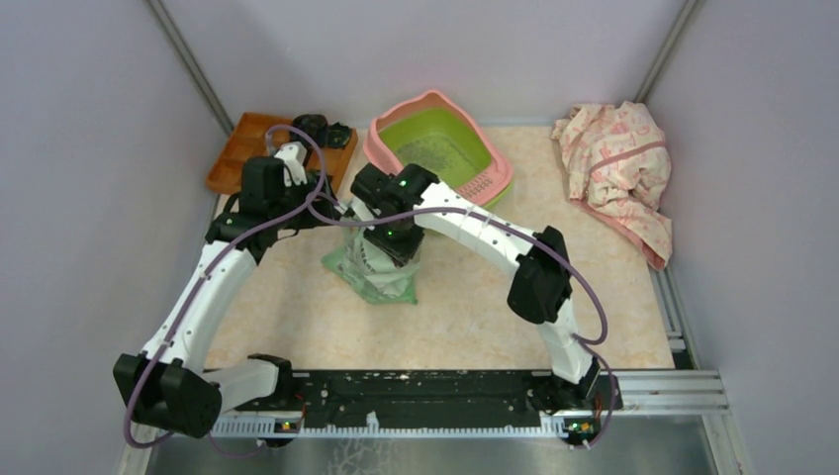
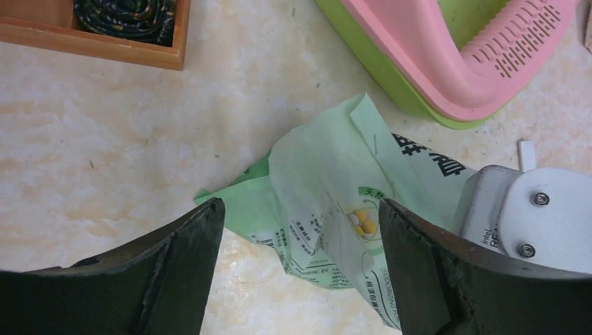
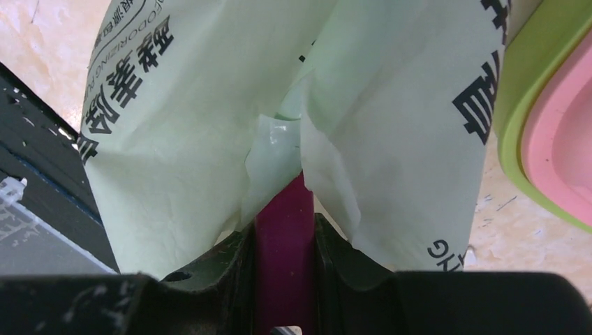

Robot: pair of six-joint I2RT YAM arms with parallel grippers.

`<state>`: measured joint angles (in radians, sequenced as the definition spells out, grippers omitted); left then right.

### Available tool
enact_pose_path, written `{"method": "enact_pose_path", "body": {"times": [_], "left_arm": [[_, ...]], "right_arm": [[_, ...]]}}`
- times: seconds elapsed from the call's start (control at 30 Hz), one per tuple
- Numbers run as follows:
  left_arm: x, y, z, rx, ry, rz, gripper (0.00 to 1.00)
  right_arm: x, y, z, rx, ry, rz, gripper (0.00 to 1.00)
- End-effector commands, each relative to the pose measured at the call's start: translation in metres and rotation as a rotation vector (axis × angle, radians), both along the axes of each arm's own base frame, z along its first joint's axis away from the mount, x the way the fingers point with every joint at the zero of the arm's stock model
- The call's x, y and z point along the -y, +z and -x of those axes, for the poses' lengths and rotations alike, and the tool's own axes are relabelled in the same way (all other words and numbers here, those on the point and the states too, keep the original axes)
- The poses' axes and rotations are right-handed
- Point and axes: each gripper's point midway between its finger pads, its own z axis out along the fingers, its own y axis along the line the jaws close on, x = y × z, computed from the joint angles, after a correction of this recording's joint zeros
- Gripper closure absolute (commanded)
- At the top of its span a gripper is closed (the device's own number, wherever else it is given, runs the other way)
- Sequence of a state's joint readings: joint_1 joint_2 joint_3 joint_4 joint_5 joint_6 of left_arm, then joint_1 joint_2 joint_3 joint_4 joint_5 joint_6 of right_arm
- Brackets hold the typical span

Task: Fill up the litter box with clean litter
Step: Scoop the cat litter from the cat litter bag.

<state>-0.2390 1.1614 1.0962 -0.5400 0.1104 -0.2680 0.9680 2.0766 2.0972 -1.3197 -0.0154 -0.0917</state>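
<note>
The step in hand is judged to be scooping from the bag [image 1: 381, 272], which is slumped at the centre of the top view. The right gripper [image 3: 283, 234] is clamped narrowly on a magenta handle [image 3: 283, 206], which is taken to be a scoop. Its far end is hidden inside the bag's mouth, so its load cannot be told. The left gripper [image 2: 300, 206] is spread wide and holds nothing. It is poised over the bag's left edge, near but not touching.

The litter box [image 1: 411, 129] is seen at the upper centre of the top view, just beyond the bag. A thin speckled patch of litter [image 1: 445, 153] lies on its floor, so filling is judged to be barely begun.

Next, the handle would need to be drawn out level, carried over the pink rim and tipped. The bag may need steadying by the left gripper.

Counted: 1 litter box, 1 bag, 1 handle, 1 wooden tray [image 1: 237, 158] at upper left, 1 crumpled cloth [image 1: 618, 163] at upper right, and 2 grippers.
</note>
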Motion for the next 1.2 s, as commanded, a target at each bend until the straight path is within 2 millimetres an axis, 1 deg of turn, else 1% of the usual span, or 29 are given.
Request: {"method": "enact_pose_path", "body": {"times": [0.0,0.07,0.13,0.17,0.2,0.23,0.27,0.3,0.33,0.4,0.43,0.53,0.63,0.73,0.83,0.93,0.97,1.03,1.07,1.1,1.17], "left_arm": [[0.004,0.016,-0.001,0.059,-0.024,0.014,0.13],[0.004,0.016,0.0,0.057,-0.02,0.011,0.13],[0.003,0.014,0.0,0.054,-0.016,0.008,0.13],[0.002,0.014,0.0,0.051,-0.015,0.006,0.13],[0.002,0.014,0.001,0.052,-0.014,0.003,0.13],[0.001,0.013,0.001,0.05,-0.009,0.0,0.13],[0.001,0.013,0.001,0.047,-0.009,-0.001,0.13],[0.0,0.013,0.001,0.048,-0.007,-0.003,0.13],[0.0,0.012,0.001,0.046,-0.004,-0.005,0.13],[-0.001,0.013,0.0,0.045,0.0,-0.008,0.13],[-0.002,0.014,0.001,0.043,0.003,-0.01,0.13],[-0.004,0.016,0.0,0.044,0.012,-0.018,0.13],[-0.005,0.016,-0.001,0.042,0.02,-0.024,0.14],[-0.005,0.015,-0.003,0.037,0.024,-0.025,0.14],[-0.006,0.013,-0.005,0.033,0.028,-0.028,0.14],[-0.007,0.012,-0.006,0.029,0.033,-0.035,0.14],[-0.007,0.012,-0.007,0.029,0.036,-0.037,0.14],[-0.007,0.011,-0.008,0.027,0.038,-0.04,0.14],[-0.008,0.012,-0.008,0.029,0.039,-0.041,0.14],[-0.008,0.012,-0.008,0.026,0.04,-0.041,0.14],[-0.007,0.011,-0.009,0.023,0.04,-0.039,0.14]], "right_arm": [[-0.016,-0.021,0.006,-0.024,0.057,-0.022,1.0],[-0.019,-0.031,0.003,-0.011,0.044,-0.046,1.0],[-0.026,-0.039,0.004,-0.007,0.043,-0.098,1.0],[-0.029,-0.042,0.001,0.013,0.026,-0.127,1.0],[-0.029,-0.049,0.001,0.025,0.013,-0.146,1.0],[-0.033,-0.052,0.002,0.024,0.018,-0.177,1.0],[-0.039,-0.056,-0.002,0.05,0.01,-0.22,1.0],[-0.04,-0.061,-0.002,0.062,-0.001,-0.239,1.0],[-0.045,-0.062,0.0,0.059,0.011,-0.269,1.0],[-0.049,-0.067,-0.003,0.081,-0.007,-0.304,1.0],[-0.051,-0.065,-0.004,0.089,-0.004,-0.318,1.0],[-0.053,-0.049,-0.01,0.157,-0.019,-0.367,1.0],[-0.051,-0.017,-0.011,0.231,-0.009,-0.435,1.0],[-0.044,0.015,-0.012,0.308,-0.011,-0.49,1.0],[-0.033,0.037,-0.013,0.39,-0.027,-0.534,1.0],[-0.025,0.05,-0.009,0.456,-0.032,-0.599,1.0],[-0.021,0.053,-0.005,0.471,-0.027,-0.621,1.0],[-0.014,0.054,-0.001,0.5,-0.031,-0.64,1.0],[-0.01,0.049,0.004,0.502,-0.027,-0.641,1.0],[-0.008,0.053,0.006,0.513,-0.027,-0.65,1.0],[0.001,0.051,0.012,0.531,-0.022,-0.648,1.0]]}}
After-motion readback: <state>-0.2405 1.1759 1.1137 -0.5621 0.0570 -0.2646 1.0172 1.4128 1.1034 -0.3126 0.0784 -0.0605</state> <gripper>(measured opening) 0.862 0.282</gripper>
